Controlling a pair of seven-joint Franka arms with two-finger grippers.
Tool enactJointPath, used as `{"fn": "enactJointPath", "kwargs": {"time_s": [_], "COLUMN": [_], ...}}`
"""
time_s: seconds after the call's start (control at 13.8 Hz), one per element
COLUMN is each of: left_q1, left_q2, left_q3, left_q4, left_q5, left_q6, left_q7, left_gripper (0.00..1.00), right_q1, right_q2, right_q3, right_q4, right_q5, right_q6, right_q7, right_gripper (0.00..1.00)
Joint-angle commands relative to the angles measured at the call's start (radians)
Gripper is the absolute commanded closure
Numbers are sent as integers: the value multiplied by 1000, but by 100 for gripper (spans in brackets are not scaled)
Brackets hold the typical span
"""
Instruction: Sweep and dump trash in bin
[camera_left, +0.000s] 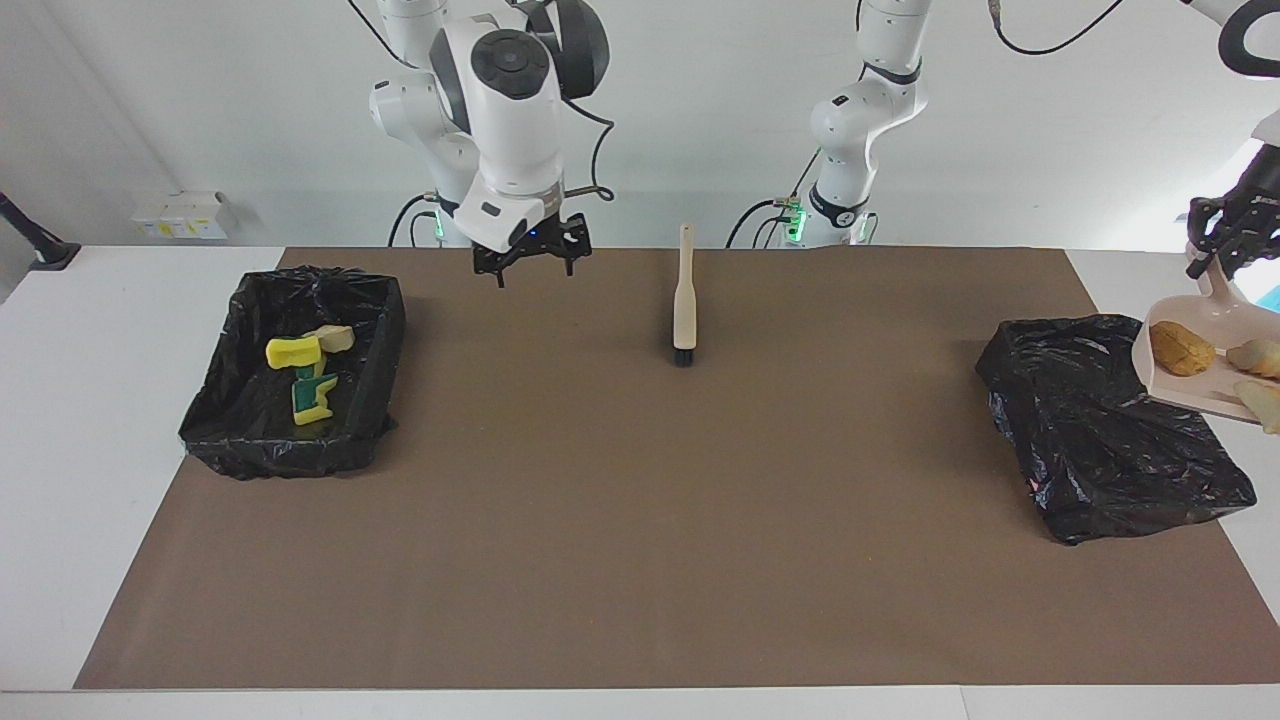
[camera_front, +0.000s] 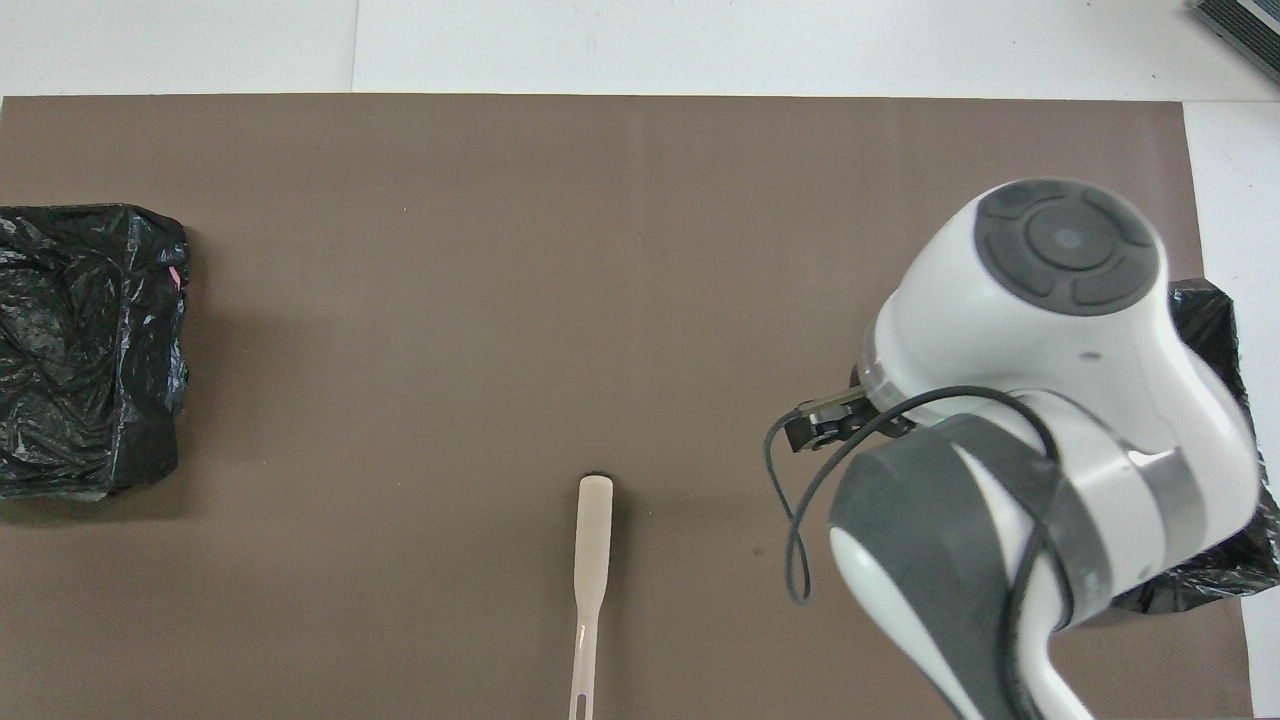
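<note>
Left tool (camera_left: 1226, 250): clenched on the handle of the beige dustpan (camera_left: 1190, 385), raised in the air at the left arm's end of the desk, just past the edge of the black-lined bin (camera_left: 1110, 425) there.
Dustpan load: brown bread-like lump (camera_left: 1181, 348) and two paler rolls (camera_left: 1262, 358), cut off by the frame edge.
Right tool (camera_left: 531, 260): released, fingers spread wide, nothing between them; hanging over the brown mat (camera_left: 640, 520) between the brush and the second bin, over the middle of the mat, front to back.
Brush (camera_left: 684, 300): flat on the mat, apart from both tools, handle toward the robots, dark bristles pointing away.
Second bin (camera_left: 240, 430): at the right arm's end of the desk; inside, yellow sponge chunks (camera_left: 292, 351), one green-backed (camera_left: 312, 398), and a tan lump (camera_left: 338, 338).
Facing view only: left tool, dustpan and its load, the sponge trash.
Overhead view only: brush (camera_front: 592, 560) from above, its handle end cut off by the frame; right arm's wrist covering most of the second bin (camera_front: 1215, 310); left arm's bin (camera_front: 85, 350) showing crumpled liner.
</note>
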Motion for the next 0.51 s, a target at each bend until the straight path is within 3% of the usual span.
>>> {"fn": "enactJointPath", "kwargs": {"time_s": [0.0, 0.29, 0.44], "left_q1": [37, 92, 80], "left_q2": [2, -1, -6], "left_q3": [-7, 2, -4], "left_q4": [28, 23, 16], "left_q5": [98, 190, 306], "left_q6": [-61, -115, -130], "left_q7": [94, 227, 266], "left_gripper": [100, 100, 100], "right_q1": [-72, -139, -138], "right_q2": [-13, -11, -10], "right_q3": [-14, -58, -131], "right_q4": [30, 99, 116], "right_q5": [-23, -25, -23], "right_q6": [-24, -24, -23], "right_q7": [-120, -219, -220], "right_gripper": [0, 0, 0]}}
